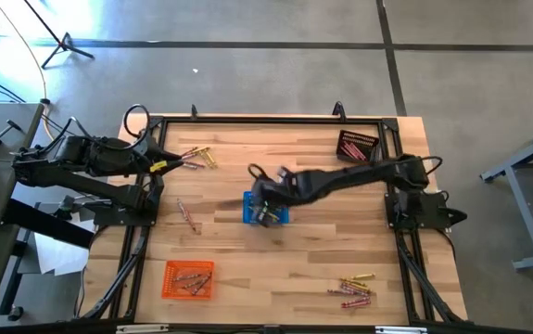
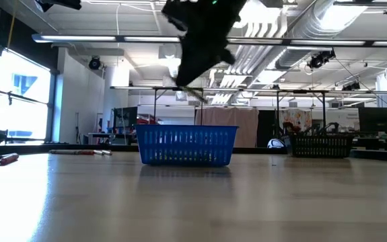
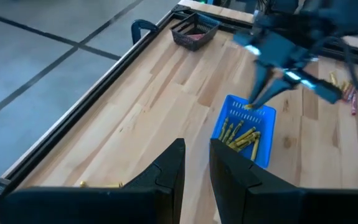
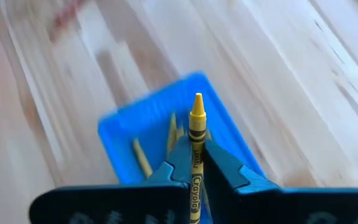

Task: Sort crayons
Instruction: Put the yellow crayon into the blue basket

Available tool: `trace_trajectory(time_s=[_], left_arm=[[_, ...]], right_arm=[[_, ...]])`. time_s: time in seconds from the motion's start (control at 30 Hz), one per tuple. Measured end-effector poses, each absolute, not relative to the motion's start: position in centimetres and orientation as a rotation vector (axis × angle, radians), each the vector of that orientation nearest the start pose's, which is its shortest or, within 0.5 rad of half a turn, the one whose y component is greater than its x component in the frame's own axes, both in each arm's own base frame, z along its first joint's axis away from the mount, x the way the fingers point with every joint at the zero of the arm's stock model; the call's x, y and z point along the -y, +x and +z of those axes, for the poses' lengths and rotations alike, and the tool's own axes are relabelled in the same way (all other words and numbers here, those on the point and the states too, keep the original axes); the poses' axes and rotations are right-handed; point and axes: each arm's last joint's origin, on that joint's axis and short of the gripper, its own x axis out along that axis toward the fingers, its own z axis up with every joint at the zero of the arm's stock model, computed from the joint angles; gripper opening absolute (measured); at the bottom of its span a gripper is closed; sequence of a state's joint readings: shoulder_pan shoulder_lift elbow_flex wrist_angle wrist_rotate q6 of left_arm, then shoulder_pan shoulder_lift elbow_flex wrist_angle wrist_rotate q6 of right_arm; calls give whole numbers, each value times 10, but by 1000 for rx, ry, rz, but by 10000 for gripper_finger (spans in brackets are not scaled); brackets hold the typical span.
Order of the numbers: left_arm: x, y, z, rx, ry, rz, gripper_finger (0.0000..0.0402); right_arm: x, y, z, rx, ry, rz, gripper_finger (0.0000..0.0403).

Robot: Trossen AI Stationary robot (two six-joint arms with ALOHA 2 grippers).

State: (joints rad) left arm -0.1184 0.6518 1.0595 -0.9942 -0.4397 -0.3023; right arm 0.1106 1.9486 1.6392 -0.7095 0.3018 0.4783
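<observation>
Right gripper [image 4: 196,163] is clamped on a yellow crayon [image 4: 196,134], held above the blue basket [image 1: 266,210] at mid-table; more yellow crayons [image 3: 241,135] lie inside it. Left gripper [image 3: 195,163] waits near the table's left edge, its fingers slightly apart with nothing between them. Loose crayons [image 1: 352,289] lie scattered near the table's front right corner.

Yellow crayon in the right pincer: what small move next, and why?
Probably open the right pincer and drop it. The yellow crayon is pinched over the blue basket, which already holds other yellow crayons. The left pincer waits at the table's left edge.
</observation>
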Motion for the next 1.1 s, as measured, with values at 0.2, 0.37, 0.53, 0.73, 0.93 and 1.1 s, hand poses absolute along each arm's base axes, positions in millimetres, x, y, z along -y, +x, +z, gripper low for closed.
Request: trace_trajectory(time_s=[0.2,0.37,0.53,0.73,0.93,1.1], left_arm=[[-1,87,360,-570,-132,373,60],[-1,85,356,-612,-130,374,60],[-1,84,356,-621,-127,375,60],[-1,84,356,-620,-127,375,60],[-1,84,356,-620,-127,376,60],[-1,84,356,-620,-127,376,60]], right_arm=[[-12,438,229,-892,293,-394,9],[-7,439,220,-929,380,-388,29],[-12,433,219,-1026,431,-332,80],[-33,407,240,-1330,454,-331,107],[-81,374,261,-1611,394,-324,97],[-129,352,247,-1727,390,-317,89]])
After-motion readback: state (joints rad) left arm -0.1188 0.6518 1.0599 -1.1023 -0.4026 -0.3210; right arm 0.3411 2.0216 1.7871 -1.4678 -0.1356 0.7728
